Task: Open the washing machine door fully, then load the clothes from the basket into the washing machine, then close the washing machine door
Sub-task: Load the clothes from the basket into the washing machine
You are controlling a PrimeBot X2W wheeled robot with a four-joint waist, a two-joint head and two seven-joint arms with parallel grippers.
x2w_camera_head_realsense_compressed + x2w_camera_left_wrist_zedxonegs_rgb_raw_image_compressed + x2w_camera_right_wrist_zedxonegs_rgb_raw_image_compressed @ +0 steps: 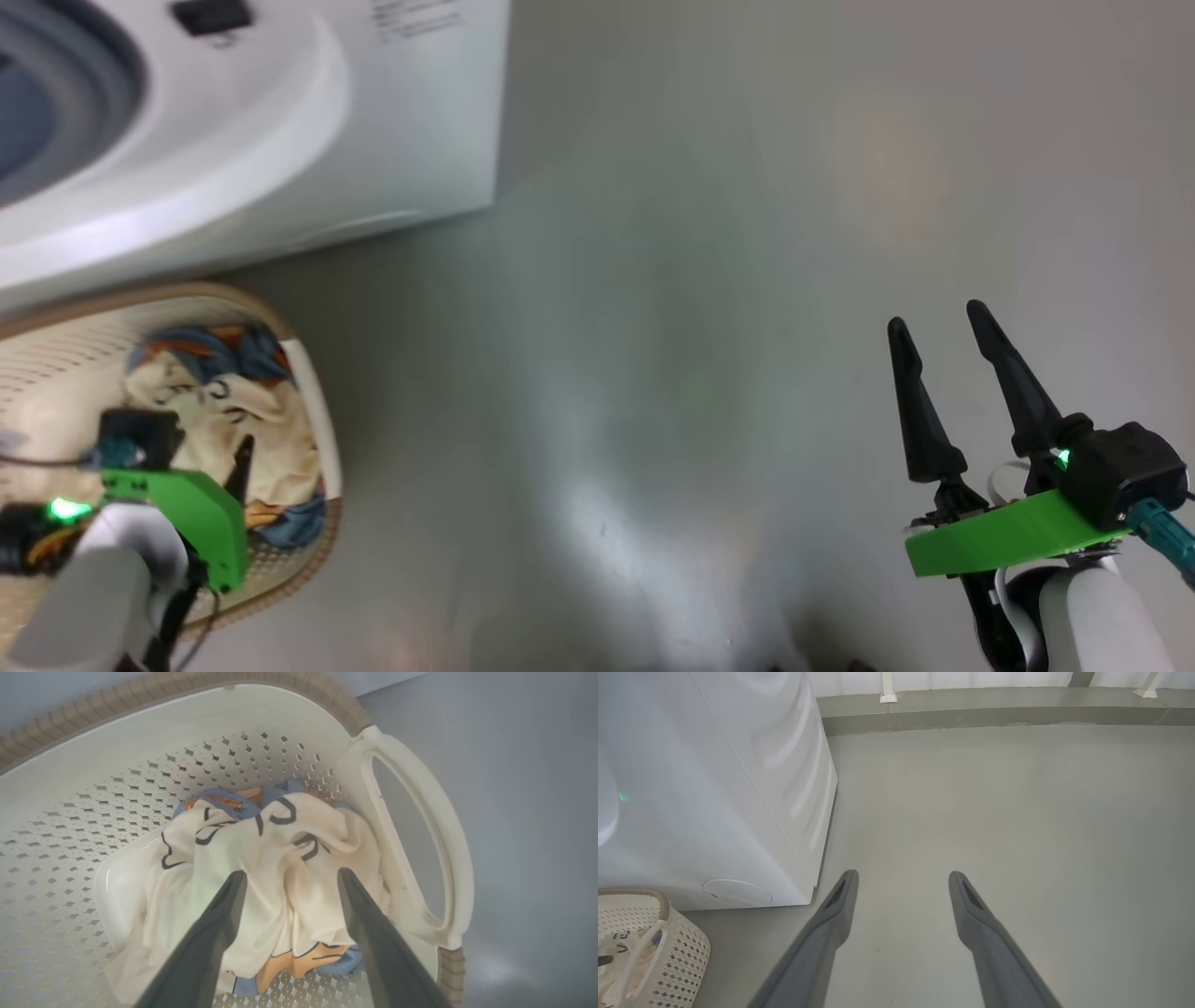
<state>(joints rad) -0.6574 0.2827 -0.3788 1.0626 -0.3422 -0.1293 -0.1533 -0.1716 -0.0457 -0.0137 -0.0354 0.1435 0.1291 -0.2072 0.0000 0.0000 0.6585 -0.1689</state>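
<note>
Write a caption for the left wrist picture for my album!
Left gripper, jaws open, pointing down at the cream and blue clothes in the basket.

A smooth grey floor [1017, 812] runs to a low kerb [971, 716] below white posts [887, 688].

Glossy grey floor [709, 392] spreads from centre toward three o'clock. In the right wrist view a low grey kerb [994, 716] crosses twelve o'clock, with white post feet [887, 693] at twelve and two.
</note>
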